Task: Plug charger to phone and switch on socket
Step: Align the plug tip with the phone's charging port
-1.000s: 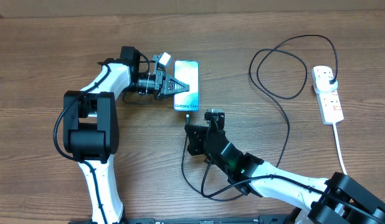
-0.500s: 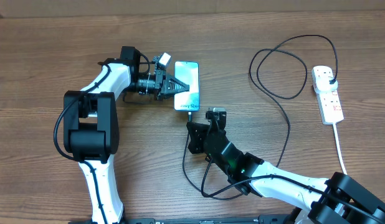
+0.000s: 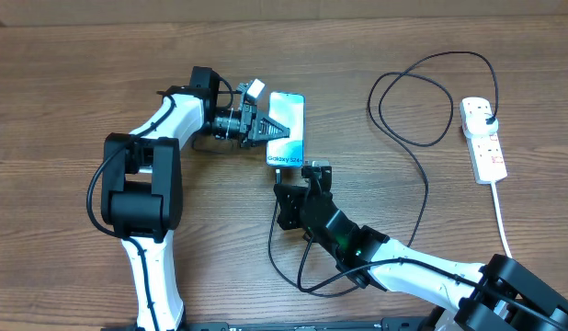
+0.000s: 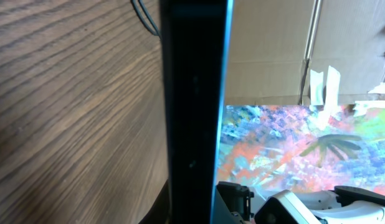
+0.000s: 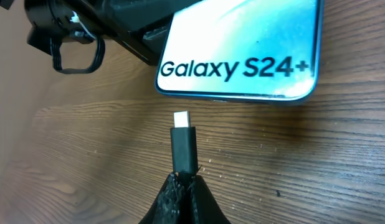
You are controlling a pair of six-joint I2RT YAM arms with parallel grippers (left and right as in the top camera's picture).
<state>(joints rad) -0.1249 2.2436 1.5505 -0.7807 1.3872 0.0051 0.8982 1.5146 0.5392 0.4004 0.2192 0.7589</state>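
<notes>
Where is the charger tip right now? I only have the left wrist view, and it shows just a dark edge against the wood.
Observer: The right end effector holds the charger by its connector, just short of the phone. A strip of bare table shows between them.
Operator: Is it lined up with the port?
Observer: Probably not. In the right wrist view the tip points at the phone's bottom edge left of its middle.
Operator: And the other end of the cable?
Observer: Overhead, its black plug appears to sit in the top outlet of the power strip, on the right side of the table.
</notes>
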